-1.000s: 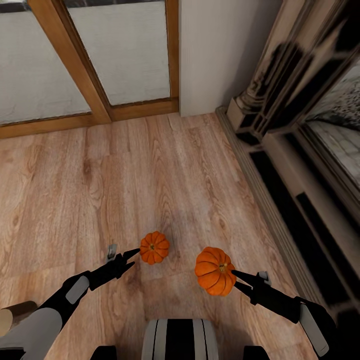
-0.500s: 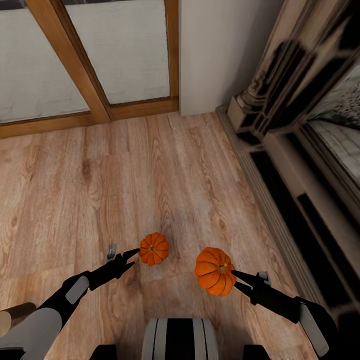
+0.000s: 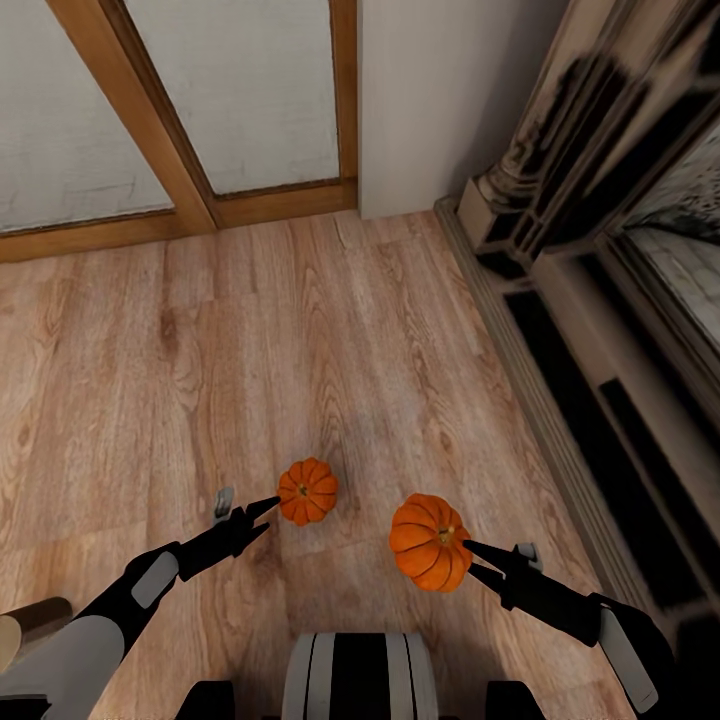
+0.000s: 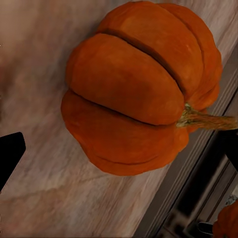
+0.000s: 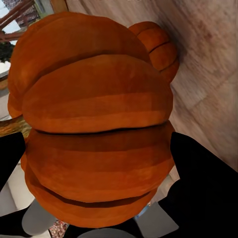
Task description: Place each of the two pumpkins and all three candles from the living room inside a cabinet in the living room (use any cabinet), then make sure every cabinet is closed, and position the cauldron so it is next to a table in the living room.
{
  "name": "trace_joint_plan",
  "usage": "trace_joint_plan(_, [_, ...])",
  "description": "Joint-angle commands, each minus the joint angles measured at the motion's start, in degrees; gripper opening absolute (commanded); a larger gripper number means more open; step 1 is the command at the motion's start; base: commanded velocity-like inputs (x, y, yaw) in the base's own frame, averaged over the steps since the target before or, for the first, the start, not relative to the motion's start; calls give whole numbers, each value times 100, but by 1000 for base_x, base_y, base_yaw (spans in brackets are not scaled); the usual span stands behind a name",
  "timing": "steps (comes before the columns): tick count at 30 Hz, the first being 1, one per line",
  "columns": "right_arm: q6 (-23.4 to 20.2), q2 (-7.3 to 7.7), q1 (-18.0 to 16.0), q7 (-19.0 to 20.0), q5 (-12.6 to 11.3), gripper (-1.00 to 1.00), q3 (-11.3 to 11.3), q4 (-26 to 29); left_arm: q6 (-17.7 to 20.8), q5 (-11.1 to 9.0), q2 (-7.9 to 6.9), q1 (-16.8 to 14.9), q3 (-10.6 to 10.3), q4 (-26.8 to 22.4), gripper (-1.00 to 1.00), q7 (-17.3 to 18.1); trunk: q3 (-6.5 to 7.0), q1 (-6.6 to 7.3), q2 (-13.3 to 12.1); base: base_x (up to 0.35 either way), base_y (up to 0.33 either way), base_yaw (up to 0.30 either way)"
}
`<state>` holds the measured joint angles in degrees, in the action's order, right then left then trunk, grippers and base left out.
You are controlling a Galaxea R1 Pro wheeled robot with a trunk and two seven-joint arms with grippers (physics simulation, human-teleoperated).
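Two orange ribbed pumpkins show in the head view. The smaller-looking pumpkin (image 3: 307, 491) rests on the plank floor with a shadow under it. My left gripper (image 3: 272, 513) stands open just to its left, upper fingertip at its edge. In the left wrist view this pumpkin (image 4: 134, 94) lies ahead, with one black finger (image 4: 10, 153) wide of it. The other pumpkin (image 3: 430, 541) looks larger and is raised off the floor, with my right gripper (image 3: 468, 556) shut on it. In the right wrist view that pumpkin (image 5: 94, 134) sits between the black fingers (image 5: 203, 183).
An ornate stone fireplace (image 3: 600, 210) runs along the right. Wood-framed glass doors (image 3: 200, 110) and a white wall (image 3: 440, 100) close the far side. A beige cylinder (image 3: 30, 620), perhaps a candle, lies at the lower left beside my left arm.
The whole view has shifted a little, so the camera moved. Both grippers and the raised pumpkin keep the same places relative to each other, but the floor pumpkin has shifted slightly up the view.
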<state>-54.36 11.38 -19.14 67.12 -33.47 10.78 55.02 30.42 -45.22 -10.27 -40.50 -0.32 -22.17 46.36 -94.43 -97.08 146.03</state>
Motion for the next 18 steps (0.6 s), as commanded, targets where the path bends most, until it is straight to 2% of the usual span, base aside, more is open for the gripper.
trace_joint_plan(1, [-31, -1, -2, 11, -10, -100, 3, 0, 27, -36, -1, -2, -4, 1, 100, 4, -25, -2, 2, 0, 0, 0])
trace_joint_plan(6, [-30, 0, -2, 11, -10, -100, 3, 0, -3, -32, -1, -2, -4, 2, 100, 4, -136, -15, 9, 0, 0, 0])
trace_joint_plan(10, [-32, 0, -2, 11, -10, -100, 3, 0, -8, -31, -1, -2, -4, 0, 100, 4, -136, -15, 9, 0, 0, 0])
trace_joint_plan(15, [-31, -3, -2, 11, -10, -100, 3, 0, -11, -32, -1, -2, -4, -3, 100, 4, -246, -27, 16, 0, 0, 0])
trace_joint_plan(18, [-30, -2, -2, 17, -10, -100, 0, 0, -22, -31, -1, -2, -4, -1, 100, 4, -269, -30, 17, 0, 0, 0])
